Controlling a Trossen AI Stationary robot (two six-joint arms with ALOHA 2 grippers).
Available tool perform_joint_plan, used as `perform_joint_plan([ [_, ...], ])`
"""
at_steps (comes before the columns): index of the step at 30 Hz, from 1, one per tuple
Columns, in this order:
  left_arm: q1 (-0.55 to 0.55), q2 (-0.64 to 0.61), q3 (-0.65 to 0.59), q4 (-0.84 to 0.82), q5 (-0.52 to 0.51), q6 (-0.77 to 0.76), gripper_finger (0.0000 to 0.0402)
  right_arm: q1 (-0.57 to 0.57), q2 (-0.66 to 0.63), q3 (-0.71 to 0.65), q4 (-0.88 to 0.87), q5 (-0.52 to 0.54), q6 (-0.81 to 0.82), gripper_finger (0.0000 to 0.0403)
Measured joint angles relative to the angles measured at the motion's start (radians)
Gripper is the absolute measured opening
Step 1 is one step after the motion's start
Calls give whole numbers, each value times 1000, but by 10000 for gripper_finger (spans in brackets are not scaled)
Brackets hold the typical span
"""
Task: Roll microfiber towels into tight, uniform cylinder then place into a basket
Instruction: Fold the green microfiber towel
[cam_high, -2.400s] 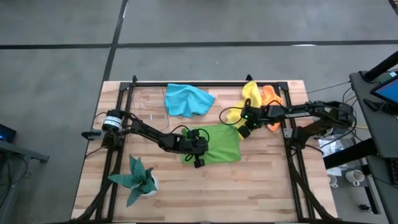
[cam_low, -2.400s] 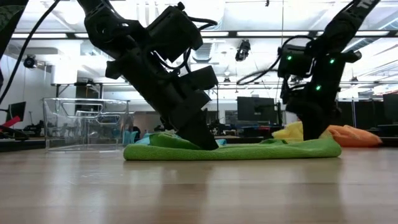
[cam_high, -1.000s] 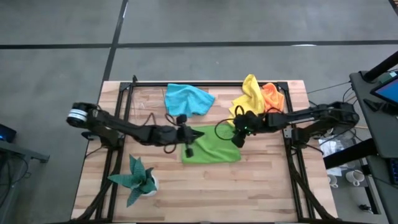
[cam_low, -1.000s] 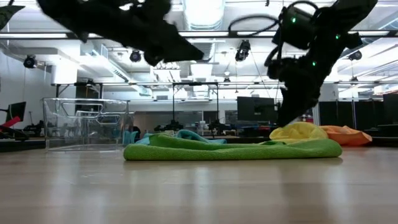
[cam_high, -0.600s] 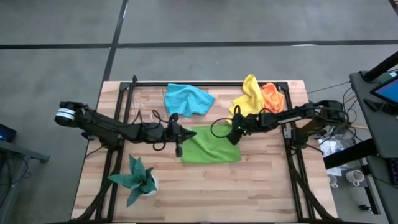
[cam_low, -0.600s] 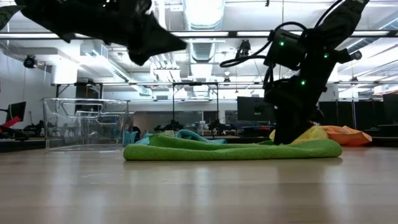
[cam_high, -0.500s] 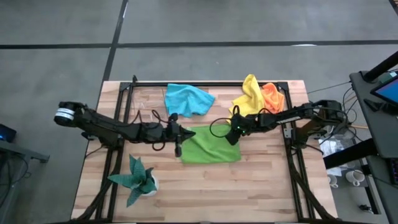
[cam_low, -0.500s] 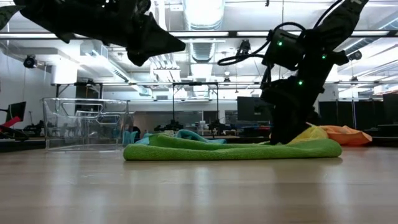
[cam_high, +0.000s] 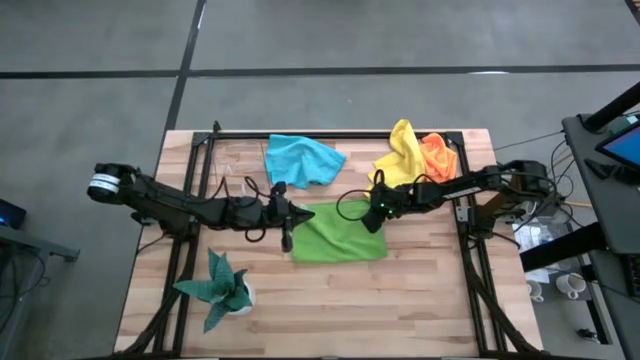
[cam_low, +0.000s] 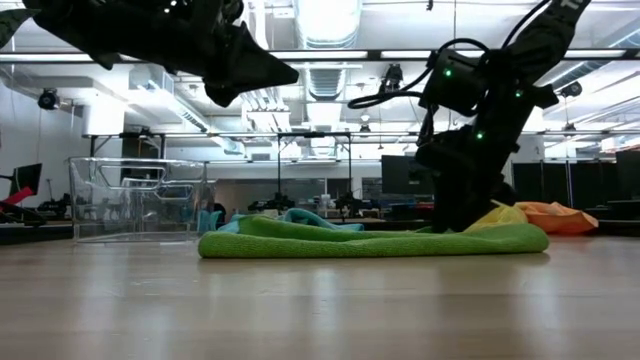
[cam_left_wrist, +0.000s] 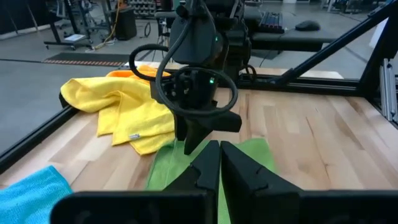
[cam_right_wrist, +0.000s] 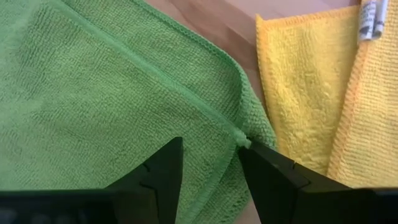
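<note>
The lime green towel (cam_high: 340, 233) lies flat on the table's middle, folded over, with a seam crossing its top (cam_right_wrist: 155, 74). My right gripper (cam_high: 374, 224) is open and down at its far right corner (cam_right_wrist: 244, 142), one finger on each side of it. My left gripper (cam_high: 287, 238) is shut and empty. It hangs well above the towel's left end (cam_low: 285, 72). The blue towel (cam_high: 302, 160), the yellow towel (cam_high: 400, 155) and the orange towel (cam_high: 436, 155) lie crumpled along the far edge. The clear basket (cam_low: 135, 200) stands at the far left. My right gripper comes down slanting from the table's right, its open fingers (cam_right_wrist: 163, 174) astride the green towel's far right corner (cam_right_wrist: 239, 134). The fingertips reach the cloth's top in the low view (cam_low: 455, 226). Whether they press on it I cannot tell. The towel lies flat.
A potted teal plant (cam_high: 222, 285) stands near the front left. A black metal frame (cam_high: 200, 150) runs round the table's far edge and sides. Bare wood lies in front of the green towel.
My right gripper has moved a little toward the table's left, rolling, from the yellow towel onto the green towel's far right corner. My left gripper has drawn back toward the table's left, off the green towel. The yellow and orange towels have moved toward the far edge.
</note>
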Motion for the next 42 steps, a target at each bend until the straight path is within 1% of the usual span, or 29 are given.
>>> perform_joint_plan([
  [5, 0, 0, -4, -1, 0, 0, 0, 0, -1, 0, 3, 32, -6, 154],
  [7, 0, 0, -5, -1, 0, 0, 0, 0, -12, -3, -7, 40, -12, 146],
  [9, 0, 0, -5, -2, 0, 0, 0, -1, -24, -4, -12, 48, -14, 128],
  [15, 0, 0, -5, -2, 0, 0, 0, 0, -29, -4, -10, 60, -23, 53],
  [19, 0, 0, -5, -2, 0, 0, 0, 0, -29, -4, -10, 64, -34, 16],
  [23, 0, -1, -1, -30, 0, 0, 0, 0, -51, -4, -11, 75, -60, 9],
  [28, 0, -6, -2, -53, -6, 0, 0, 0, -157, -3, -18, 148, -102, 9],
  [32, 0, -11, -4, -81, -35, -5, 0, 0, -237, -3, -99, 215, -104, 9],
  [34, 0, -9, -3, -133, -65, -48, 0, 0, -259, -3, -144, 246, -97, 9],
  [38, 4, 19, -2, -182, -149, -106, 0, 0, -265, -3, -166, 274, -85, 9],
  [42, 12, 53, 3, -182, -162, -114, 0, 0, -234, -3, -153, 274, -86, 9],
])
